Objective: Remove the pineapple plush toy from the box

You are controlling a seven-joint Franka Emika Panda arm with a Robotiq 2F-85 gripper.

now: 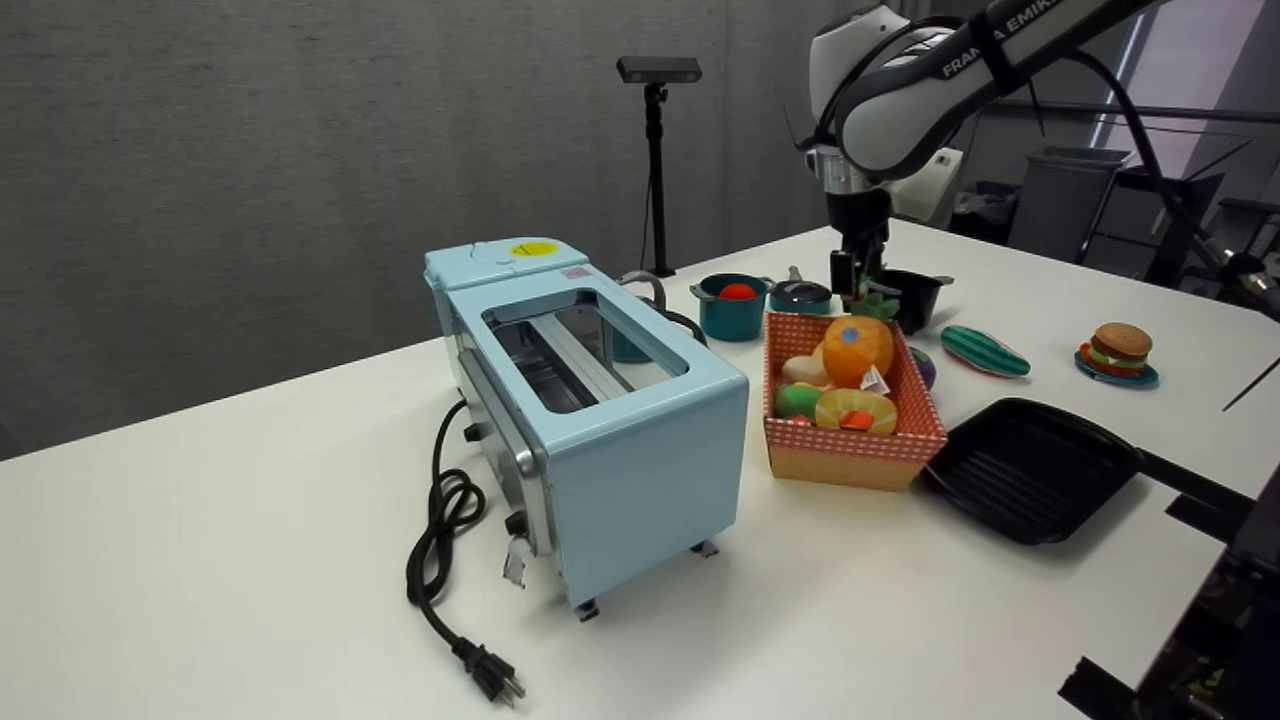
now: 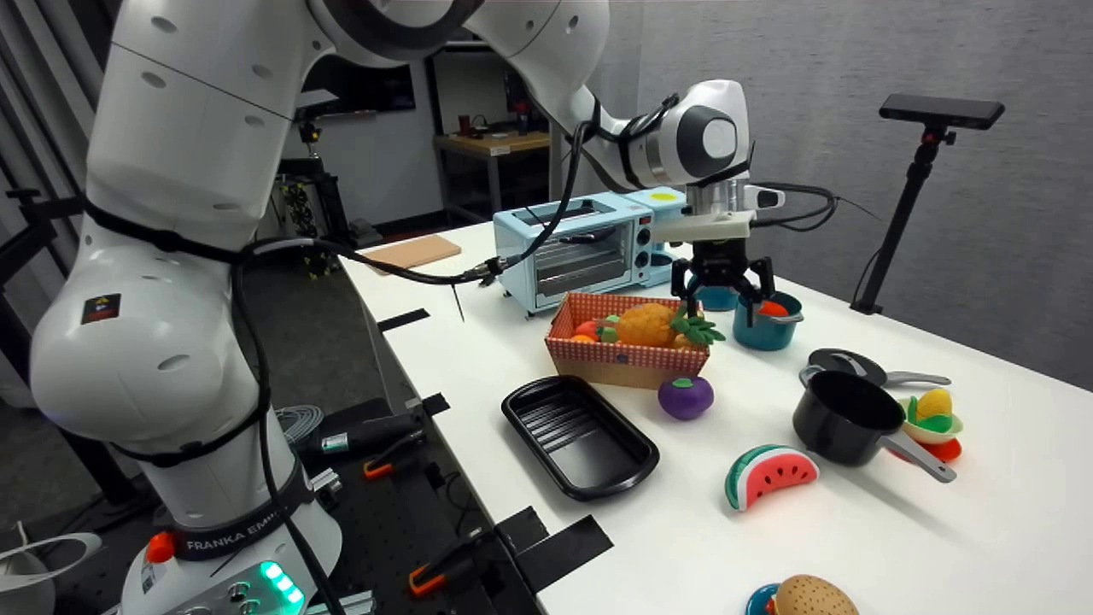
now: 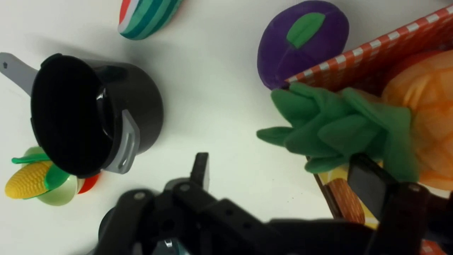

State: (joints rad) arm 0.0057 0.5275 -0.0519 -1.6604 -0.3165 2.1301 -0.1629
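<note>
The pineapple plush toy lies on its side in the box; its yellow-orange body point(image 1: 858, 350) shows in both exterior views point(image 2: 646, 325). Its green leaf tuft point(image 3: 339, 124) hangs over the box's end. The box point(image 1: 840, 468) is salmon-orange with a checked rim, seen also in an exterior view point(image 2: 628, 367) and the wrist view point(image 3: 357, 53). My gripper point(image 3: 283, 173) is open with nothing between its fingers. It hangs over the box's tuft end point(image 2: 720, 309). One finger is close beside the tuft, and the other is outside the box. Whether the near finger touches the tuft I cannot tell.
Other plush food lies in the box. A purple plush point(image 2: 686, 398), black grill pan point(image 2: 581, 437), watermelon slice point(image 2: 771, 475) and black pot point(image 2: 850, 418) stand nearby. The light-blue toaster point(image 1: 650, 450) and a teal pot point(image 1: 732, 310) flank the box.
</note>
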